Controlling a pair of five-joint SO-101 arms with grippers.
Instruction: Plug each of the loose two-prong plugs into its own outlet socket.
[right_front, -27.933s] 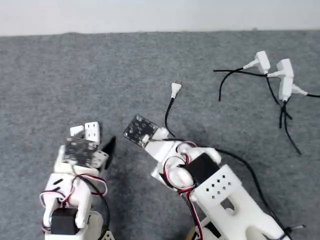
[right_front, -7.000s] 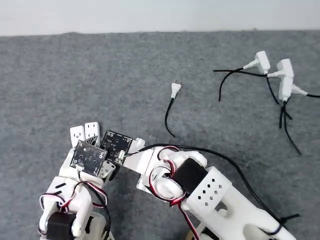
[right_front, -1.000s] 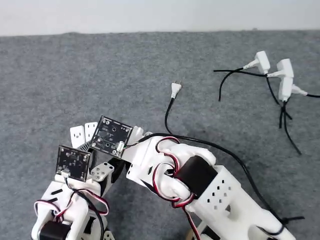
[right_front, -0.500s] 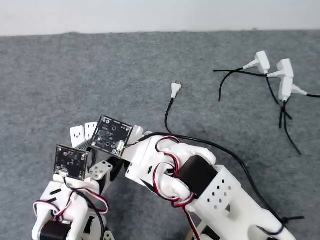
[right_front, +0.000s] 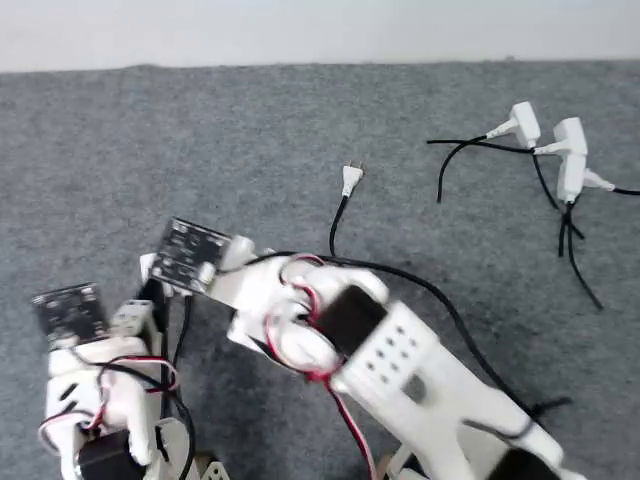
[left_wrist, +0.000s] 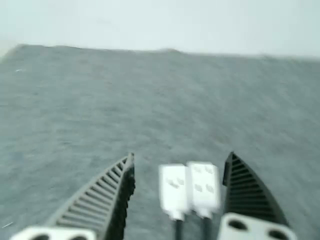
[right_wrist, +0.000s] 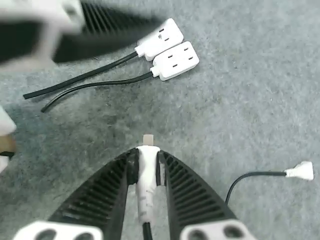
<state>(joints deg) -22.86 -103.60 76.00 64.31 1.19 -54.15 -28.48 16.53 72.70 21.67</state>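
On the tabletop (right_front: 200, 130) I count two sockets (left_wrist: 189, 189) between the spread left end effector (left_wrist: 181, 157); the right end effector (right_wrist: 146, 153) pinches one plug (right_wrist: 144, 176), cord attached.

A grey carpet of rough felt-like fibre (right_front: 200, 130) lay flat under the left gripper (left_wrist: 181, 155) and spread far ahead of it. Beyond it, the carpet ended in a straight edge against a plain pale white wall (right_front: 300, 30). The light was soft and even.
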